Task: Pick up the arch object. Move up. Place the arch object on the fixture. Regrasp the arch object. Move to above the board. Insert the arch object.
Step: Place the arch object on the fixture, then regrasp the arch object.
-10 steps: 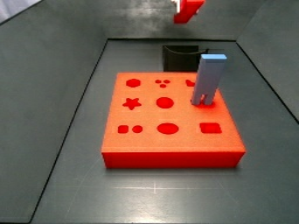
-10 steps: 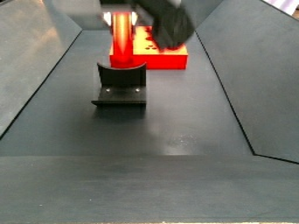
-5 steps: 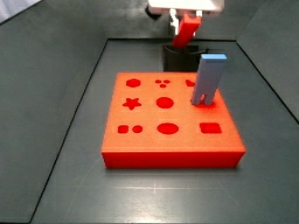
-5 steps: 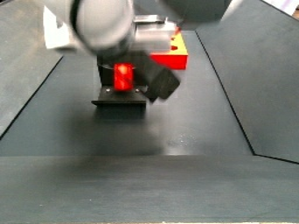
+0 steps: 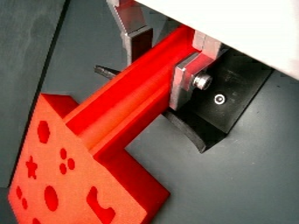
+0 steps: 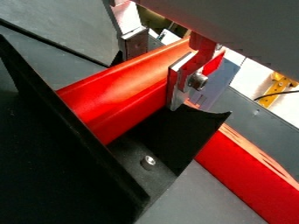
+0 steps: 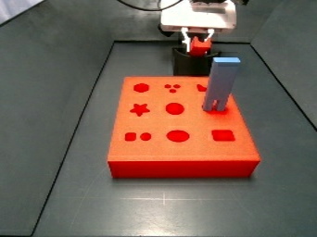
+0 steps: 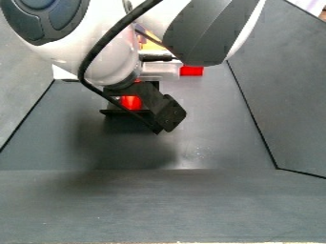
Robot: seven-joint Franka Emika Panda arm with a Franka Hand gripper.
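The arch object (image 5: 122, 92) is a bright red bar and lies between the gripper's silver fingers in both wrist views (image 6: 111, 101). The gripper (image 5: 162, 70) is shut on it, low over the dark fixture (image 5: 225, 101). In a side view the gripper (image 7: 196, 39) sits right on top of the fixture (image 7: 188, 63), and only a bit of the red arch object (image 7: 195, 44) shows. In the opposite side view the arm hides most of the fixture (image 8: 114, 112); the arch object (image 8: 130, 101) shows as a red patch. The orange-red board (image 7: 180, 125) lies just in front of the fixture.
A grey-blue upright block (image 7: 223, 83) stands on the board's right part, close to the fixture. The board (image 5: 59, 175) with its cut-outs lies beyond the bar's far end. Sloped dark walls (image 7: 74, 83) close in the floor on both sides.
The gripper has come down with the arch object from high above to the fixture. The bar now sits low at the fixture's hollow top. The board and block have not moved.
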